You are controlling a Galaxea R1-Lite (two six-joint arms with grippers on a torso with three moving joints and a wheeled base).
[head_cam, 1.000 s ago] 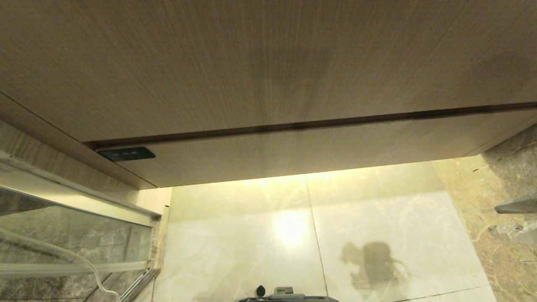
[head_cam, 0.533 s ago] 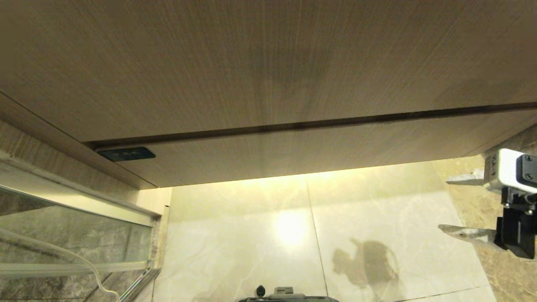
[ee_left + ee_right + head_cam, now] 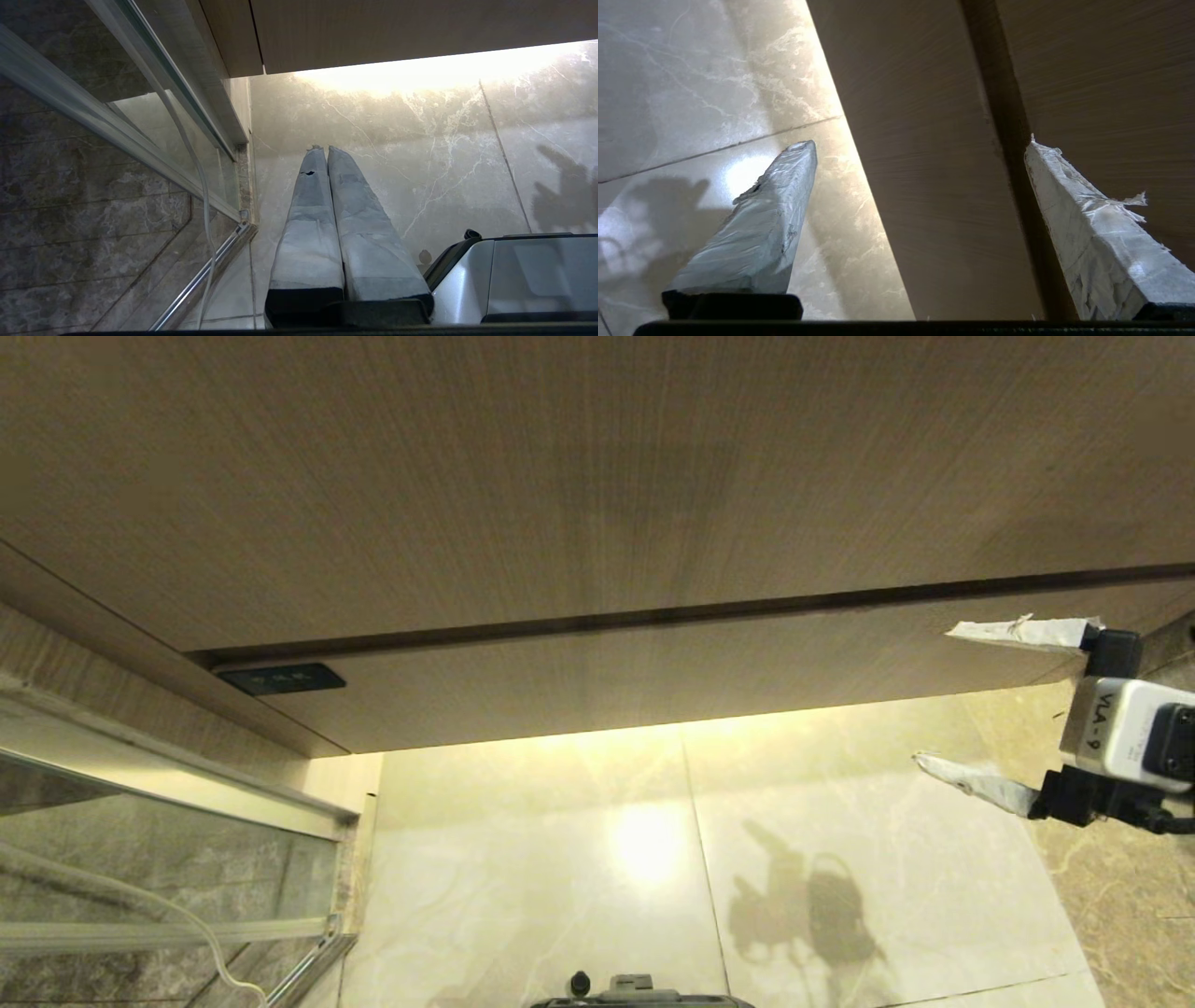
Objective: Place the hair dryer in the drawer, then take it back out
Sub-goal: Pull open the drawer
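Since a second ago our right gripper (image 3: 934,695) has swung into head view, fingers wide apart, empty | drawer (image 3: 709,663) shut below taller panel (image 3: 560,476) | hair dryer unseen | we judge it light, rigid, slick; grasp handle | left gripper (image 3: 324,151) pressed together, parked.

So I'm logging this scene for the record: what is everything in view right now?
wood-grain panels: two, light brown, closed, dark gap between them, filling the upper view
dark plate: one, black, lower panel's left end
floor tiles: pale marble, lit below the panels
glass door: one, metal-framed, left
cord: one, white, in front of the glass
robot base: grey, bottom edge
left gripper: shut, over the floor
right gripper: open, empty, right edge by the lower panel
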